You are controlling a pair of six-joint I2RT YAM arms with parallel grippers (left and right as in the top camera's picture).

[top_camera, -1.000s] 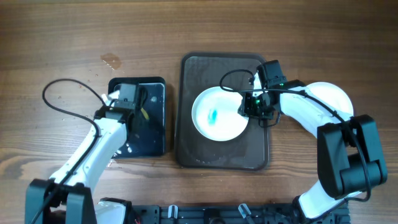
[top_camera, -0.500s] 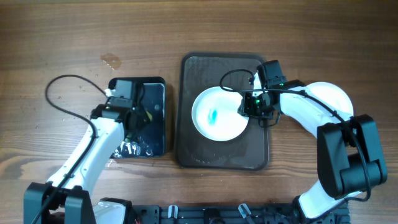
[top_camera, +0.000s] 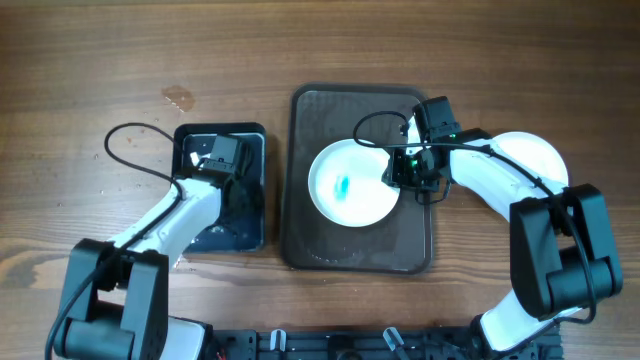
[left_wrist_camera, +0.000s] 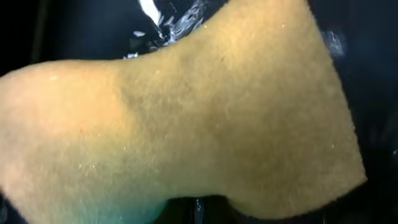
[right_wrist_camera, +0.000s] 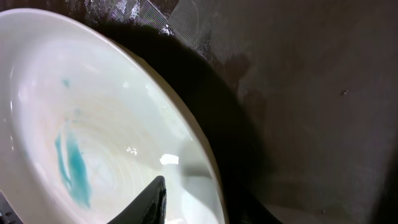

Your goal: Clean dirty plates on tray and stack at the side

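Observation:
A white plate (top_camera: 345,200) with a blue smear lies on the dark brown tray (top_camera: 320,240). My right gripper (top_camera: 405,172) is part open at the plate's right rim. In the right wrist view one finger (right_wrist_camera: 180,205) lies inside the plate (right_wrist_camera: 93,74), with the wet tray (right_wrist_camera: 311,93) beyond the rim. My left gripper (top_camera: 240,188) is down in the black water basin (top_camera: 190,135), shut on a yellow sponge. The sponge (left_wrist_camera: 186,112) fills the left wrist view, with a teal stain at its lower edge. The left fingers are hidden behind it.
A clean white plate (top_camera: 535,155) lies on the table right of the tray, partly under my right arm. A small wet spot (top_camera: 180,98) is on the wood at the far left. A black cable (top_camera: 130,160) loops left of the basin.
My left arm has swung right inside the basin with the sponge, and its cable loop has shifted right. The right arm and plate have not moved.

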